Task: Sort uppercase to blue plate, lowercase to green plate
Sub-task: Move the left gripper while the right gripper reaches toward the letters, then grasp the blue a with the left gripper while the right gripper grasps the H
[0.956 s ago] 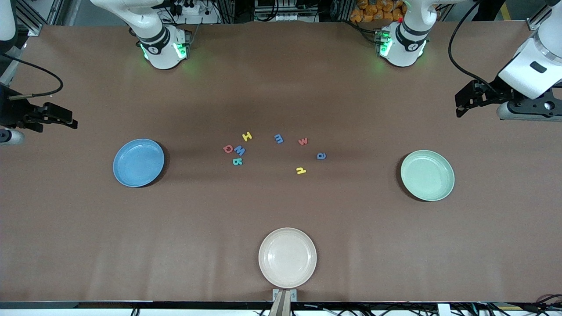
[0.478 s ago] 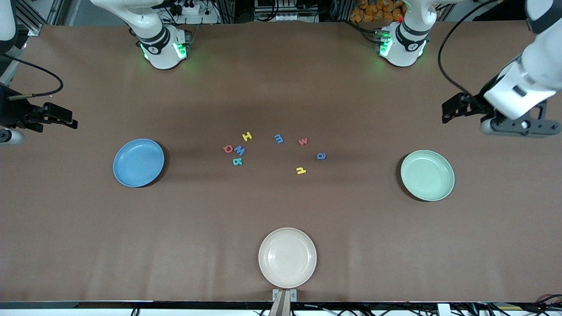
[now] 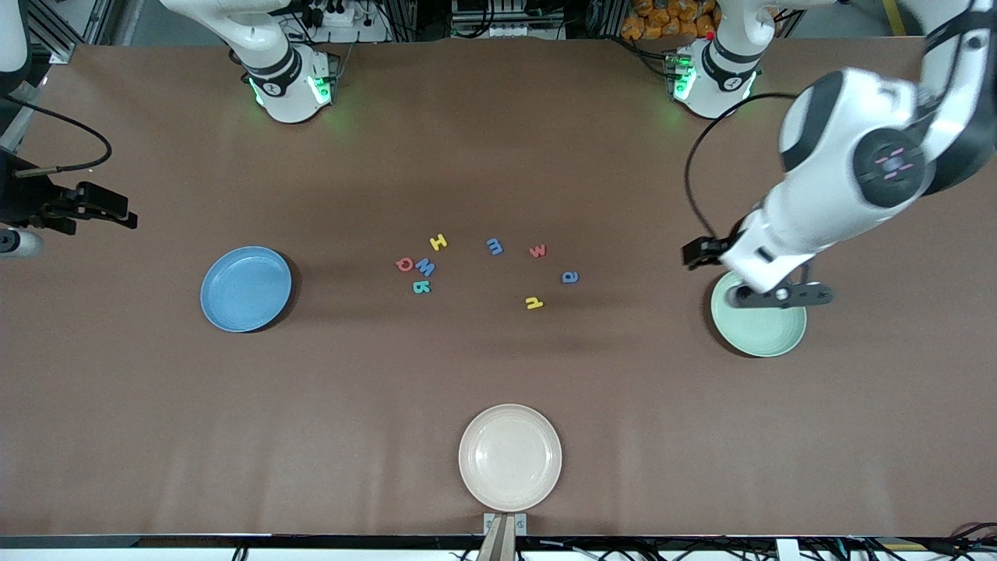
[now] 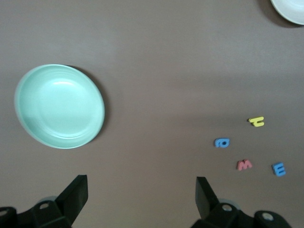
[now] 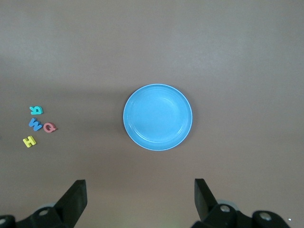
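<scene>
Three plates, I count: cream plate point(image 3: 510, 457) at the near edge, green plate point(image 3: 767, 333) toward the left arm's end, blue plate point(image 3: 245, 288) toward the right arm's. Lowercase point(image 3: 534, 303) and uppercase point(image 3: 421, 287) lie mid-table. Left gripper point(image 4: 141, 195), jaws apart, hangs over bare table beside green. Right gripper point(image 5: 140, 195), also apart, waits at the table's edge.

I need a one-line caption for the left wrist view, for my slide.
Open left gripper above bare table, green plate empty, lowercase letters loose nearby.
</scene>
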